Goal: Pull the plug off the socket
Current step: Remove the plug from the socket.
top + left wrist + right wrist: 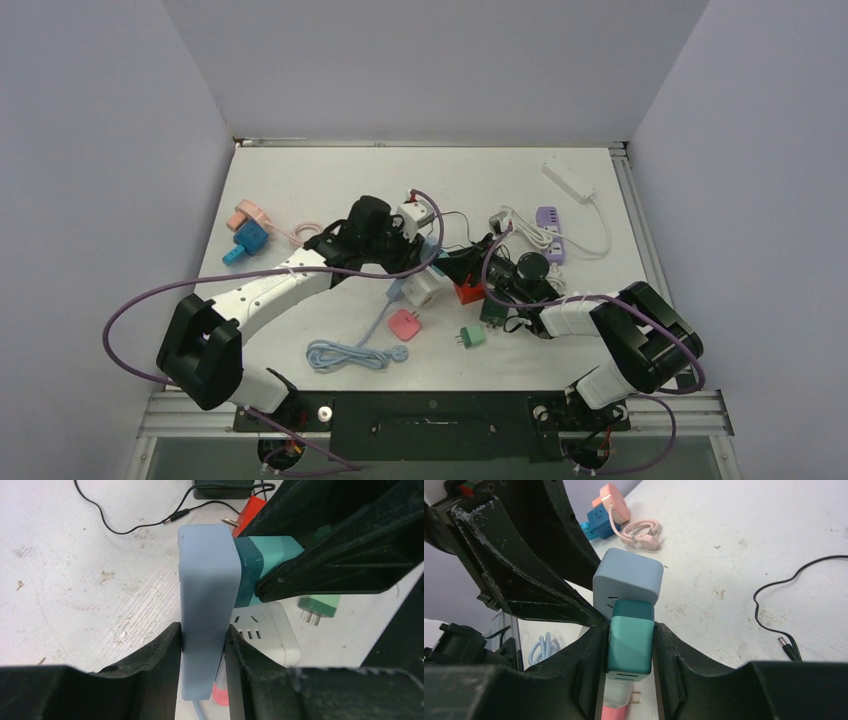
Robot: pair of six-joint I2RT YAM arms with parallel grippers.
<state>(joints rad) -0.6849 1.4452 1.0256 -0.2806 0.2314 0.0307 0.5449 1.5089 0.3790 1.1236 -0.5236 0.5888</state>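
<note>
A pale blue socket block [207, 595] has a teal plug [262, 562] seated in its side. My left gripper [202, 650] is shut on the blue socket, one finger on each broad face. My right gripper [630, 650] is shut on the teal plug [631, 635], which still sits against the blue socket [628, 577]. In the top view the two grippers meet above the table's middle around the socket [432, 250]; the plug is mostly hidden there. The socket's blue cable [350, 352] trails to the near side.
Below the held pair lie a white socket cube [420, 288], a pink plug [404, 323], a green plug [472, 336] and a red block [468, 291]. A pink and blue adapter group [247, 230] lies at the left. White and purple power strips [550, 232] lie at the back right.
</note>
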